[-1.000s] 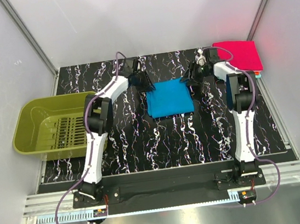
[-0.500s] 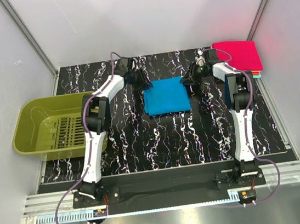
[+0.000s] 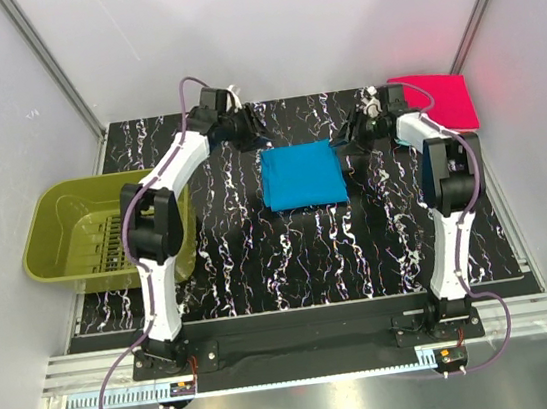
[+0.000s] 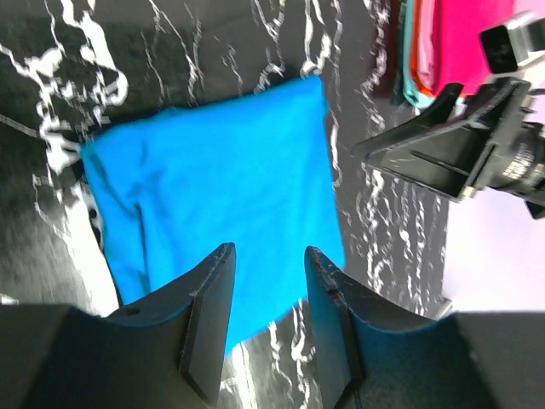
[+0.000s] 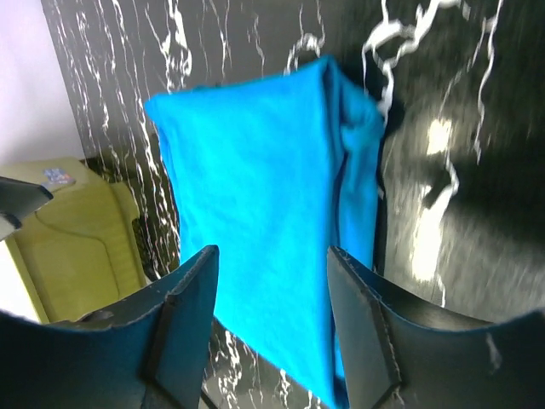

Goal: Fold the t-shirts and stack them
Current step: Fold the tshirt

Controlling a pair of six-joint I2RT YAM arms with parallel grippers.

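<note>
Blue t-shirt, layered edge in wrist and top views

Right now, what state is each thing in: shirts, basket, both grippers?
Bright blue cloth t-shirt: folded square, lying flat, unheld.
Magenta-pink cloth t-shirt: folded, lying flat at far right.
Olive-green plastic basket: upright, at left.
Left gripper: open, holding nothing.
Right gripper: open, holding nothing.

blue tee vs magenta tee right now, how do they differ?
Colour: the blue t-shirt is bright blue, the magenta t-shirt pink-red.
Place: blue lies mid-table; magenta sits at the far right corner.
Support: blue rests alone on the table; magenta tops a pile, with orange and teal edges showing beneath.
Both are folded flat.
</note>
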